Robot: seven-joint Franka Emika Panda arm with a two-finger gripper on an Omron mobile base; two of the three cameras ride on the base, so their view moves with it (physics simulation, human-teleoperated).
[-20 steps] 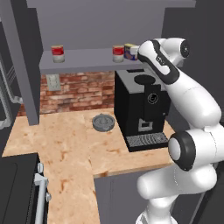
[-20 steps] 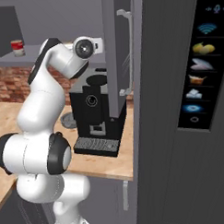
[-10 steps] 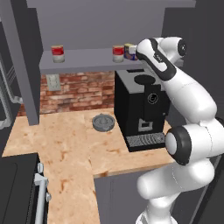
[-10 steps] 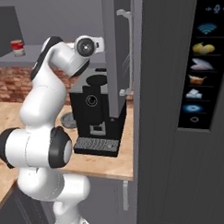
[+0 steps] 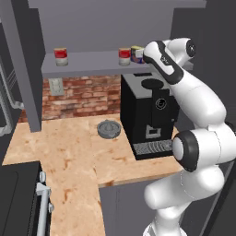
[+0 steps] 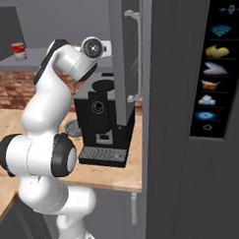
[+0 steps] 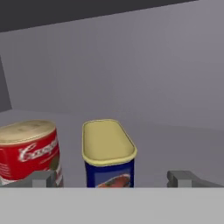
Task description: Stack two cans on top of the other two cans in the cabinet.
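the gripper (image 7: 111, 178), spread wide around the blue can (image 7: 108, 154) at lower centre, may clip the red can (image 7: 27, 151) beside it.

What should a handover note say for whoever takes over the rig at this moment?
Gripper: open, empty, up at the cabinet shelf, fingers either side of the blue can, not closed on it.
Cans: red can close beside the blue one at the shelf's right end; another red can stands alone at the left.
Done: nothing stacked.
Left: both stacks.
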